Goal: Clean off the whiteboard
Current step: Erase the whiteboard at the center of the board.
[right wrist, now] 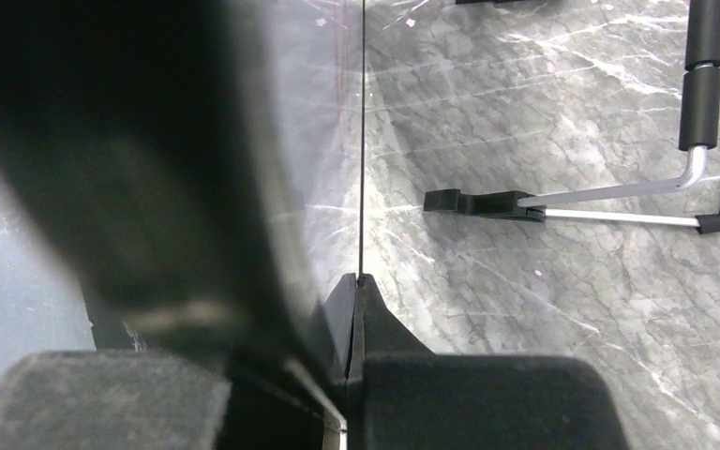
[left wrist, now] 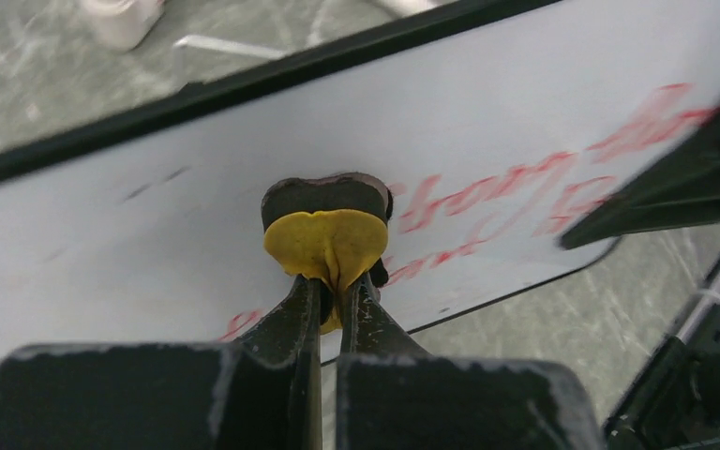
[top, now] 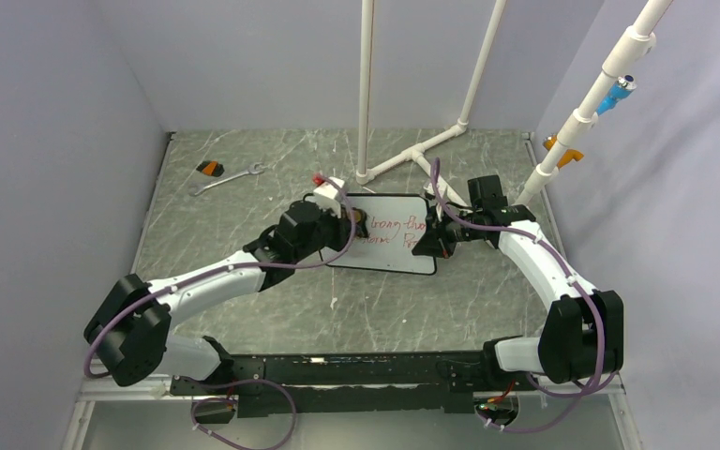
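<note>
The whiteboard (top: 389,253) stands tilted in the middle of the table, white with a thin black frame. Red handwriting (top: 396,227) covers its right half; its left part shows only faint smears (left wrist: 150,187). My left gripper (top: 354,220) is shut on a yellow eraser pad with a dark felt face (left wrist: 326,239), pressed against the board (left wrist: 525,112) beside the red words (left wrist: 487,192). My right gripper (top: 428,239) is shut on the board's right edge, which appears edge-on as a thin black line (right wrist: 361,141) running up from the gripper (right wrist: 358,281).
A silver wrench (top: 228,178) and a small orange-and-black item (top: 210,169) lie at the back left. White pipe framing (top: 403,155) rises behind the board. A white block with a red tip (top: 328,183) is part of my left arm, at its wrist. Wire stand legs (right wrist: 619,202) rest behind the board.
</note>
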`<state>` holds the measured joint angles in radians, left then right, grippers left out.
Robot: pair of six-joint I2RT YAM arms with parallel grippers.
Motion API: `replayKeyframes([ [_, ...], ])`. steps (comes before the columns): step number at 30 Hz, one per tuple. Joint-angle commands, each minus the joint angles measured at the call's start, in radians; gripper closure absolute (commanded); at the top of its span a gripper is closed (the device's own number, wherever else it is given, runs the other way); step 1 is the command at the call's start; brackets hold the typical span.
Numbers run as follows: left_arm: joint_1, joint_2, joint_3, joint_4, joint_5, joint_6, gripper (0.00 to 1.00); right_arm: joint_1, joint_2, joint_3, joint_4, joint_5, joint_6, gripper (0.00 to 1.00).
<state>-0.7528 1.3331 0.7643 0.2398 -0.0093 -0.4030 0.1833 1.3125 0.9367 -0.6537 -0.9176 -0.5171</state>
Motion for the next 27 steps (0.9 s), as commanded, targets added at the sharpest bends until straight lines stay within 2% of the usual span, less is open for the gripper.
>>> replayKeyframes([
  [1,-0.07,0.024,0.126,0.049,0.015,0.111,1.0,0.029,-0.007,-0.013,-0.088,-0.005,-0.046,1.0],
  [4,-0.091,0.054,0.21,-0.054,-0.082,0.125,1.0,0.029,-0.007,-0.013,-0.088,-0.006,-0.046,1.0],
  [7,-0.106,0.104,0.334,-0.277,-0.216,0.119,1.0,0.028,-0.007,-0.013,-0.089,-0.005,-0.047,1.0],
  [9,-0.107,0.115,0.358,-0.371,-0.31,0.104,1.0,0.029,-0.007,-0.012,-0.089,-0.006,-0.046,1.0],
  [12,-0.1,0.098,0.319,-0.404,-0.402,0.104,1.0,0.029,-0.008,-0.012,-0.089,-0.006,-0.047,1.0],
  [17,-0.071,0.084,0.276,-0.445,-0.436,0.111,1.0,0.029,-0.006,-0.012,-0.09,-0.007,-0.048,1.0],
  [20,-0.039,0.061,0.228,-0.401,-0.379,0.116,1.0,0.028,-0.009,-0.013,-0.088,-0.006,-0.047,1.0],
  [22,0.0,0.033,0.176,-0.336,-0.269,0.115,1.0,0.027,-0.009,-0.013,-0.089,-0.006,-0.047,1.0],
  [24,0.079,-0.007,0.096,-0.197,-0.056,0.072,1.0,0.027,-0.011,-0.013,-0.089,-0.006,-0.047,1.0],
  [27,0.194,-0.061,-0.062,0.109,0.263,-0.058,1.0,0.025,-0.014,-0.015,-0.089,-0.007,-0.047,1.0],
])
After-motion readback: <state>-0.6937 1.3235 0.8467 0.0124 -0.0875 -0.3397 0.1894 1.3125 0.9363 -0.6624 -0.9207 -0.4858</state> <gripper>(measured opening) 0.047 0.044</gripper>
